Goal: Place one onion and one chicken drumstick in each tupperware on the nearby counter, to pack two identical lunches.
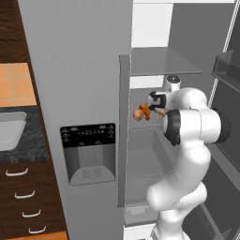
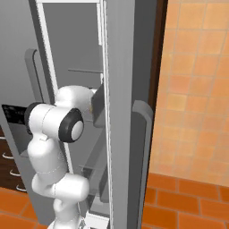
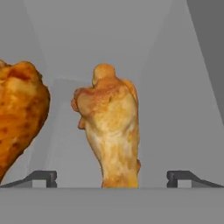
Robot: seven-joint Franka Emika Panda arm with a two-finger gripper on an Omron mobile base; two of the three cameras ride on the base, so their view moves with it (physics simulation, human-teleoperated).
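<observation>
Hand view: hand (image 3: 112, 177) spread wide, both dark tips far apart at the bottom, gripping nothing. One chicken drumstick (image 3: 111, 131) stands centred between the tips, just ahead, thick end up, thin end down; contact not visible, looks still ungrasped. Second drumstick (image 3: 17, 113) sits just left of it, cropped by the frame edge, apart from the first. Grey fridge wall behind both.

Left base view: arm reaches into the open fridge (image 1: 79, 70), hand (image 1: 152, 104) at the middle shelf (image 1: 161, 63) level, drumstick (image 1: 142, 111) right at its tips. Closed fridge door with dispenser panel (image 1: 89, 152) to the left, its long handle close beside the arm. Further left, the dark bench (image 1: 23, 145) with a pale sink (image 1: 9, 129) and drawers below.

Right base view: open fridge door (image 2: 123, 112) and its handle block most of the interior; arm elbow in front.

Progress, judged: early. Drumstick not picked yet, no tupperware in sight, an onion beside the drumsticks, nothing packed. Left: grab, back out past door and shelf edges, drive to the bench, repeat for all four items. Neighbouring drumstick may get bumped on closing.
</observation>
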